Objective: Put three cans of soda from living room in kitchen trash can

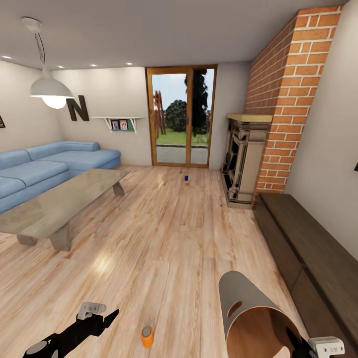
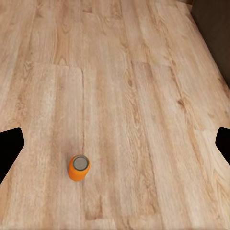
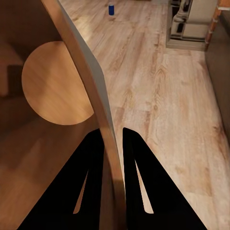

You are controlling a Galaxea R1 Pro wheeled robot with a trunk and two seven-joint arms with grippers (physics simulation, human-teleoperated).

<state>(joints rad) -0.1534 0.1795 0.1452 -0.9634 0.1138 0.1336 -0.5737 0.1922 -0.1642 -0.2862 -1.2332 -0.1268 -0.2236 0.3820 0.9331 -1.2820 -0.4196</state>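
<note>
An orange can of soda [image 1: 146, 336] stands upright on the wood floor just in front of me, to the right of my left gripper [image 1: 105, 319]. In the left wrist view that can [image 2: 78, 167] sits below and between the widely spread fingers; the left gripper [image 2: 117, 143] is open and holds nothing. A dark blue can [image 1: 186, 177] stands far off near the glass doors, also seen from the right wrist [image 3: 111, 9]. My right gripper [image 3: 113, 139] is shut on the rim wall of the tash can [image 1: 246, 303], which is tilted with its brown inside [image 3: 52, 91] showing.
A blue sofa [image 1: 44, 166] and a low grey-brown table [image 1: 59, 201] fill the left side. A dark low bench [image 1: 308, 248] runs along the right wall, with a fireplace [image 1: 246, 159] and red brick chimney [image 1: 288, 99] behind it. Wood-framed glass doors [image 1: 181, 117] lie straight ahead.
</note>
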